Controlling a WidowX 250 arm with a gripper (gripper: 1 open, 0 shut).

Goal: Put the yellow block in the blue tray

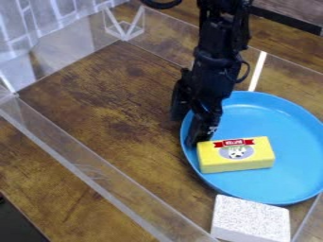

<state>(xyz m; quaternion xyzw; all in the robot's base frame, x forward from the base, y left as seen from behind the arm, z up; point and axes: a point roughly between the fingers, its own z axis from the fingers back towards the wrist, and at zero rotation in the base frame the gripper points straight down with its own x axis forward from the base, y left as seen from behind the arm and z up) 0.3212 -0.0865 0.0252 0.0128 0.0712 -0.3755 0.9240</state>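
Dark, worn wooden boards (113, 104) fill most of the frame, enclosed by a low clear plastic wall (89, 175) whose near edge runs diagonally across the lower left. At centre right, a large round shallow bright-blue plastic tray (284, 118) is seen on the boards. A small yellow rectangular block (237, 154) with a red-and-white label is lying flat inside the tray, toward its left rim. A black robot gripper (194, 121) is lowered from the top centre, its two fingers spread apart and holding nothing. One fingertip appears to reach just beside the block's upper left corner, though contact cannot be judged. A white speckled sponge-like block (250, 218) lies outside the tray at the bottom right.
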